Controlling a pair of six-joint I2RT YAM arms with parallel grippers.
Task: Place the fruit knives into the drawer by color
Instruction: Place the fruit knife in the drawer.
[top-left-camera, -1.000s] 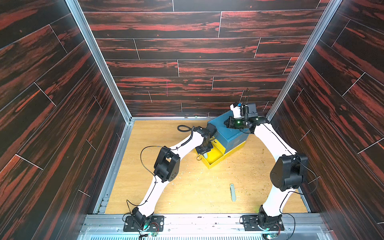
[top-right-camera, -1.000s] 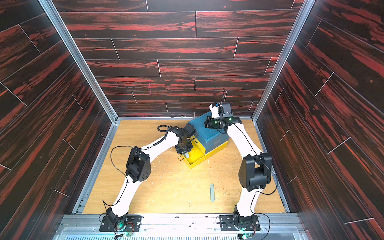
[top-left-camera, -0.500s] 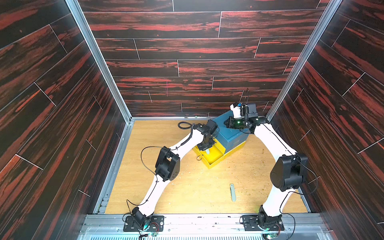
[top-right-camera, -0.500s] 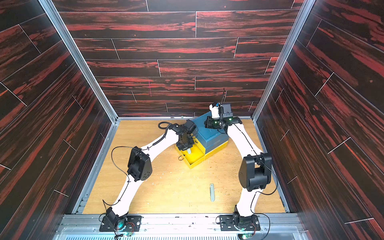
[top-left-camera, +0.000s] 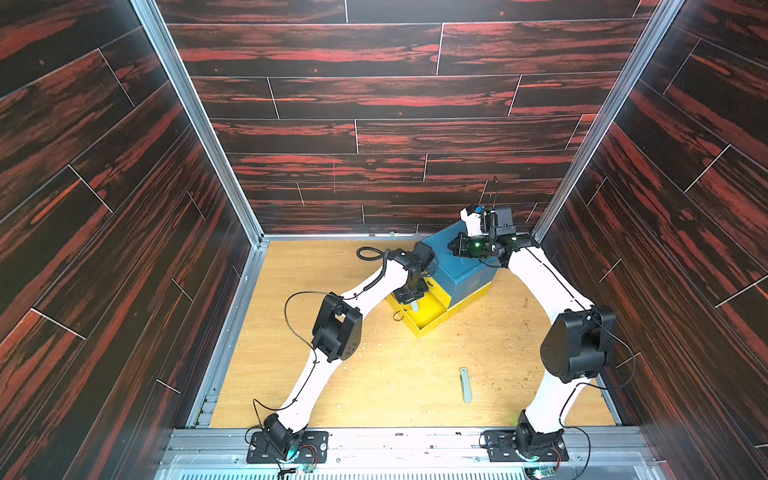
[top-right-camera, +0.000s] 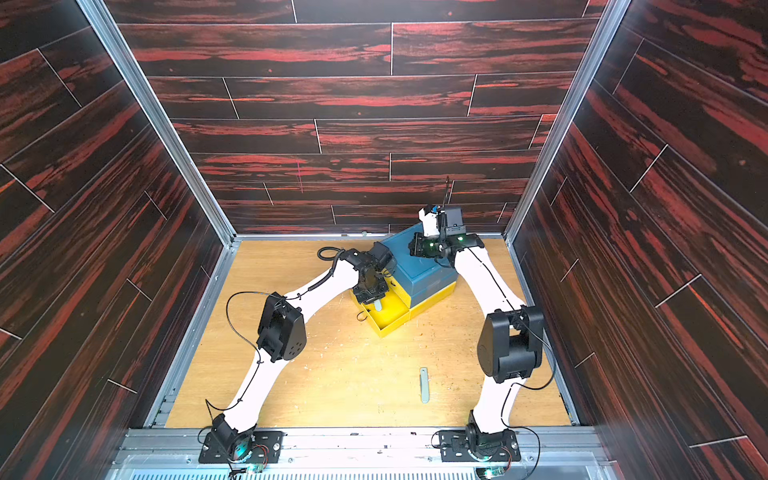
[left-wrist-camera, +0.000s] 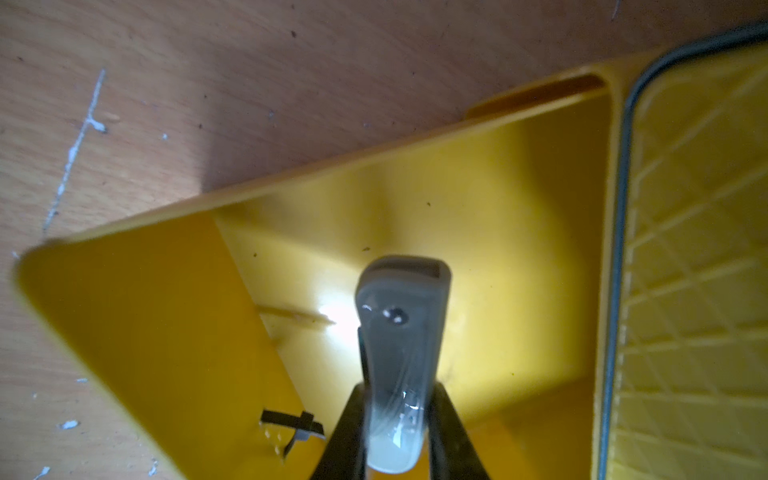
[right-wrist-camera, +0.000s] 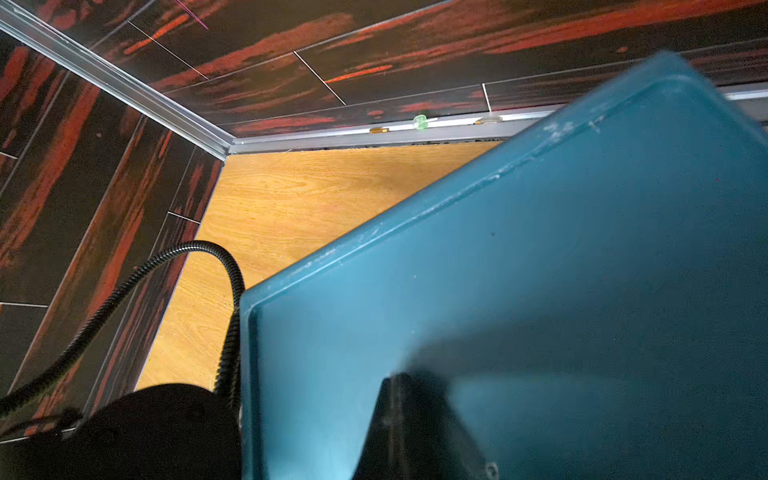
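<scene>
The left gripper is clenched on a small, pale grey folded fruit knife. Its two thin black fingers pinch one end, one on each flat side. The other end of the knife points down into the open yellow plastic drawer. I cannot tell if that end touches the drawer floor.

To do this step well, the arm should go down a little more and keep away from the drawer walls. Then the fingers should let go slowly, so the knife lies flat and does not bounce out. I think the knife is slippery, so a short drop is best.

The knife is smooth and shiny, a bit curved, with a round end and a tiny metal pin. The drawer is shiny too, with straight walls and a bright spot of light on its floor. Beside it is a yellow panel with crisscross lines.

The right gripper is closed with nothing in it. It sits at the top of the dark blue plastic box, maybe to hold it steady.

A slim grey-green knife lies alone on the scratched wooden table, well apart from the drawer.
</scene>
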